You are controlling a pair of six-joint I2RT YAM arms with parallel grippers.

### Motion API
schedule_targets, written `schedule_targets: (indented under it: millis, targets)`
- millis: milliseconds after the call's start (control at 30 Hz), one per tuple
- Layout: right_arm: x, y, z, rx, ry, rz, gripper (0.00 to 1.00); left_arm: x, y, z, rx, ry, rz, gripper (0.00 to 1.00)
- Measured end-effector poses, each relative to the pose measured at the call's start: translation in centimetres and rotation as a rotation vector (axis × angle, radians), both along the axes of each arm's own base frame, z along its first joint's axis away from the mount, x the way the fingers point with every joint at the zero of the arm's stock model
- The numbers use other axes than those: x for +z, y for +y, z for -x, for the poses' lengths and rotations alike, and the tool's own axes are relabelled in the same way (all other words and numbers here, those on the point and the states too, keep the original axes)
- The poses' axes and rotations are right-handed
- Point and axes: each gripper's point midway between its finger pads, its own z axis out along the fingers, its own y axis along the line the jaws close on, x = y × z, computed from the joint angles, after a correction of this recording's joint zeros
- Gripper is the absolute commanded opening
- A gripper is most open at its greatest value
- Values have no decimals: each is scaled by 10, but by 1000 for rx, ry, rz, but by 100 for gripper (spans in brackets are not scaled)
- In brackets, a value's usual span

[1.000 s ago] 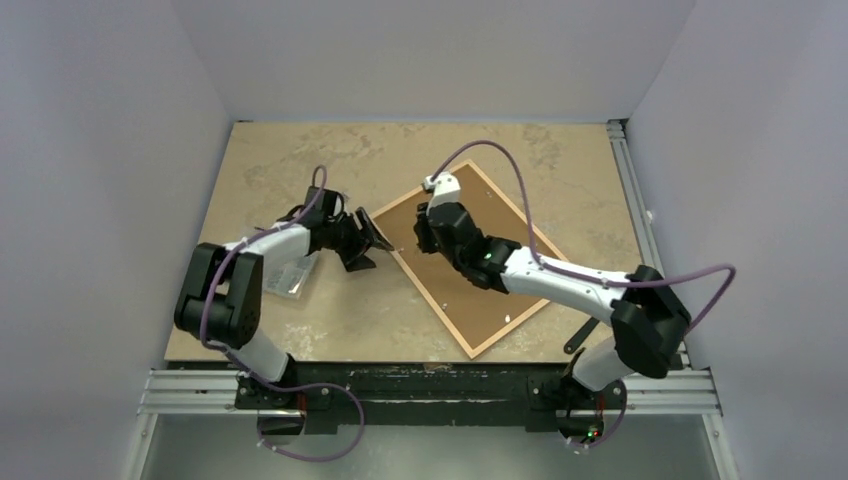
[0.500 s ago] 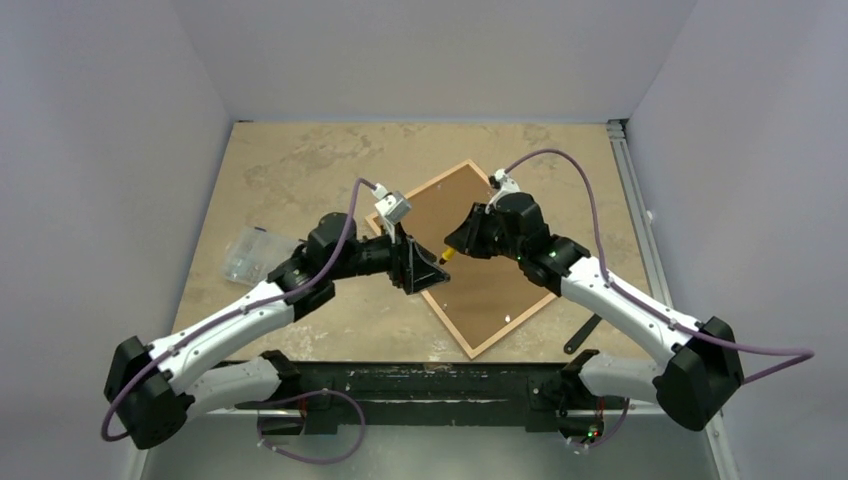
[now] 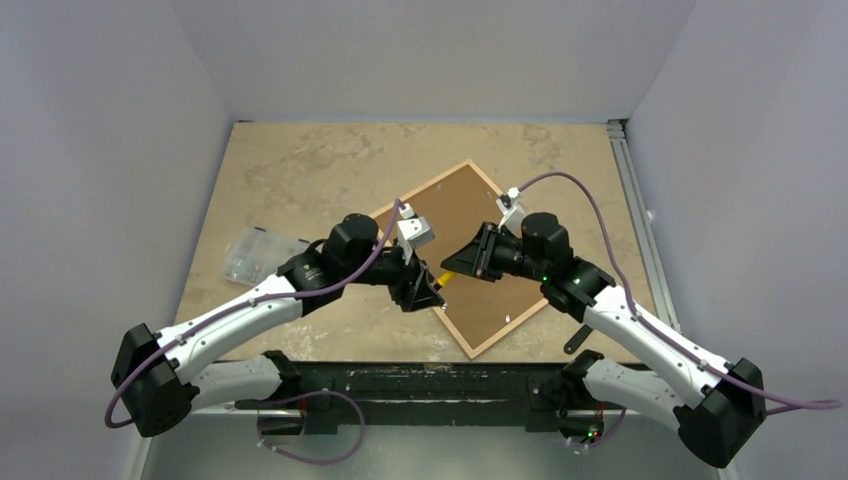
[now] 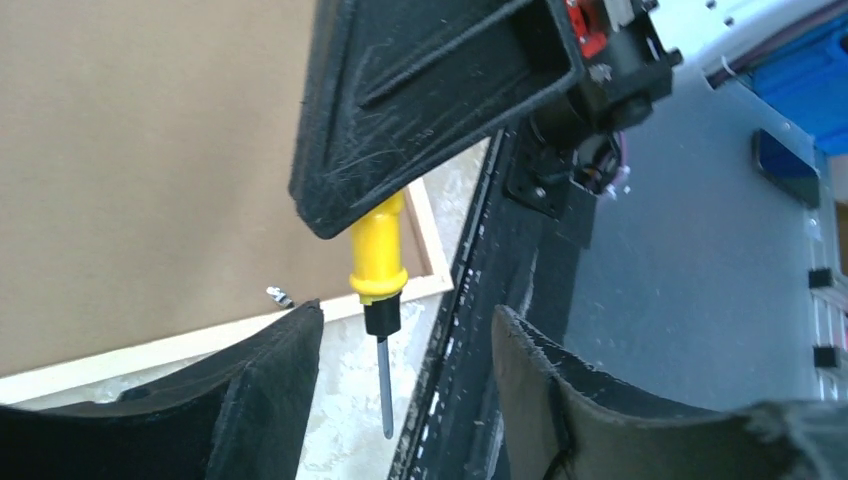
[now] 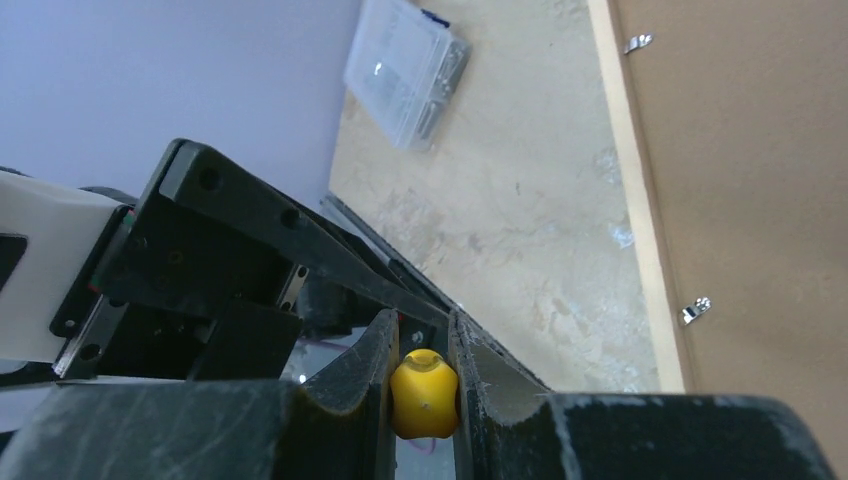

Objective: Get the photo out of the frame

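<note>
Frame (image 3: 474, 350), thin pale-wood rectangle, flat on the mottled beige worktop (image 3: 300, 170), turned diamond-wise, back side up. One corner towards the arm bases, the opposite corner away from them. Plain brown backing board (image 3: 455, 205) filling the frame edge to edge. Photo not visible from any view. Small silver metal tabs (image 5: 695, 310) just inside the frame's border, lying over the board.

Now, over the frame's near-left edge, both arms nose to nose! Right claw (image 3: 452, 268) clamped tight on the chunky yellow handle of a small screwdriver (image 3: 443, 279). Black fingers (image 5: 360, 380) squeezing the handle from both sides, rounded butt end facing the right wrist camera. Black collar below the yellow, then a slim metal shaft pointing down past the frame's pale border, towards the worktop just outside it. Tip touching or not: cannot tell.

Left claw (image 4: 402, 320) spread wide, gripping nothing at all. Two scuffed black fingers (image 4: 260, 400), one either side of the screwdriver's collar and shaft, apart from both, facing the right claw head-on beside the frame's edge.

Off to the frame's left, well apart from it: clear plastic lidded box (image 3: 250, 255), flat on the worktop, contents too small to make out.
</note>
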Motion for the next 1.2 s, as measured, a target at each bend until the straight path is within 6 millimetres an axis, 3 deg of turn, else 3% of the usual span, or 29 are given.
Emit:
schedule_targets:
  millis: [167,367,467,500,533,633,700,800,967,1067,1200]
  targets:
    - [6,0,13,33,17,-49,0,3,-1,16,-92,17,-24,26]
    - [29,4,25,94,-23,-126,0,7,-2,27,-161,43,-31,31]
    - [34,7,28,117,-33,-153,0,5,-1,33,-183,72,-34,0]
    - [36,7,29,124,-36,-159,1,5,-1,35,-193,82,-32,0]
    - [36,8,30,133,-43,-160,8,5,0,36,-195,85,-34,0]
    - [36,7,32,164,-88,-136,49,6,2,37,-201,79,-41,0]
    - [37,6,38,222,-141,-100,60,6,6,43,-225,80,-50,0]
    - [39,4,49,324,-225,-55,64,11,14,56,-279,74,-53,0]
    - [41,8,65,506,-291,-26,62,26,24,73,-375,47,-52,0]
    - [40,13,70,598,-294,-30,52,23,29,80,-411,60,-70,0]
    - [39,16,81,698,-262,-58,53,16,33,84,-435,87,-103,0]
